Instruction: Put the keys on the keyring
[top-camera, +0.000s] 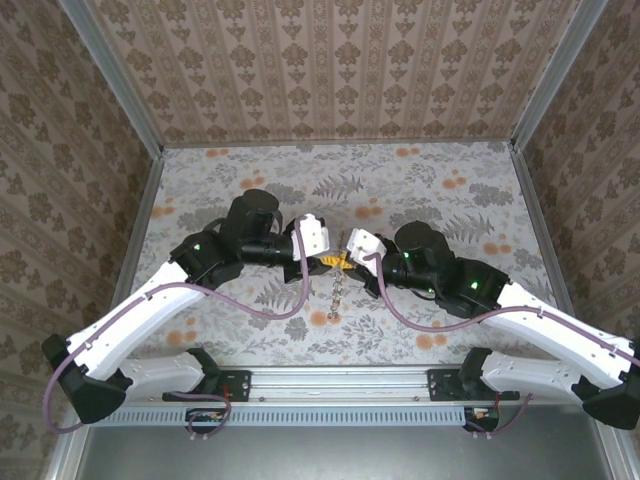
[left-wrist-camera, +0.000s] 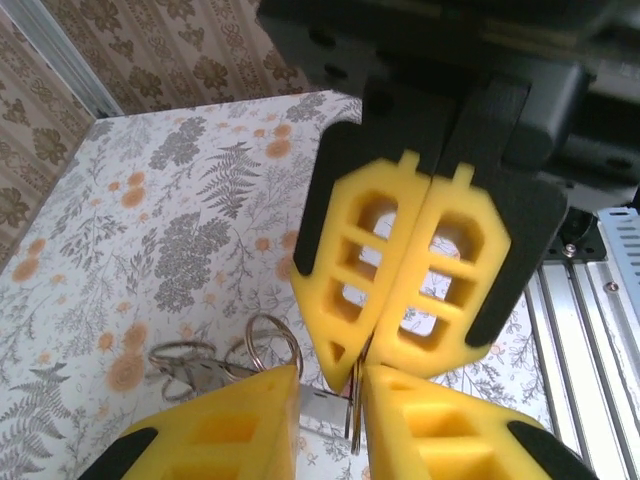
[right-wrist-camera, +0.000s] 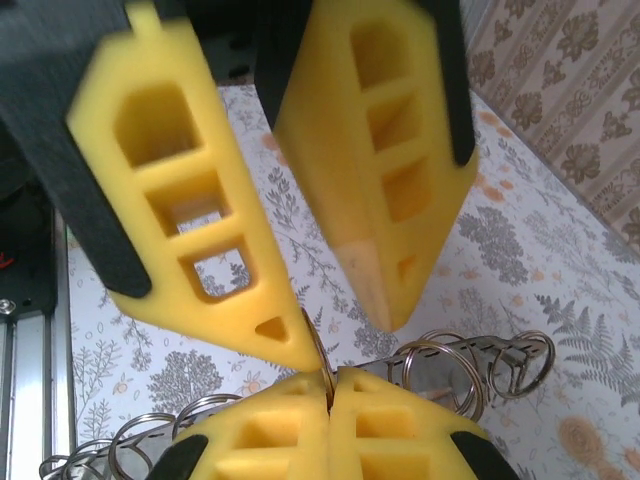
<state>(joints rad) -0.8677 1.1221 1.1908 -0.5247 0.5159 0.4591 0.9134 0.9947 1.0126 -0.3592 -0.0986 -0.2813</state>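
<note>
The keyring (right-wrist-camera: 317, 356) is a thin metal hoop seen edge-on, and my right gripper (right-wrist-camera: 328, 378) is shut on its rim. In the left wrist view the same keyring (left-wrist-camera: 354, 419) hangs below the shut right gripper (left-wrist-camera: 355, 355) and runs down between my left gripper's (left-wrist-camera: 330, 388) yellow fingers, close against the right-hand one. Those fingers stand apart, and a flat metal piece (left-wrist-camera: 322, 405) shows in the gap. From the right wrist, the left gripper (right-wrist-camera: 345, 335) is open, one fingertip (right-wrist-camera: 300, 345) touching the hoop. Both grippers meet above mid-table (top-camera: 338, 262). The keys are hidden.
A string of metal rings on a flat strip (top-camera: 337, 295) hangs and lies under the grippers; its rings (left-wrist-camera: 265, 345) (right-wrist-camera: 450, 365) lie on the flowered tabletop (top-camera: 450, 190). Patterned walls close in three sides. An aluminium rail (top-camera: 340, 382) runs along the near edge.
</note>
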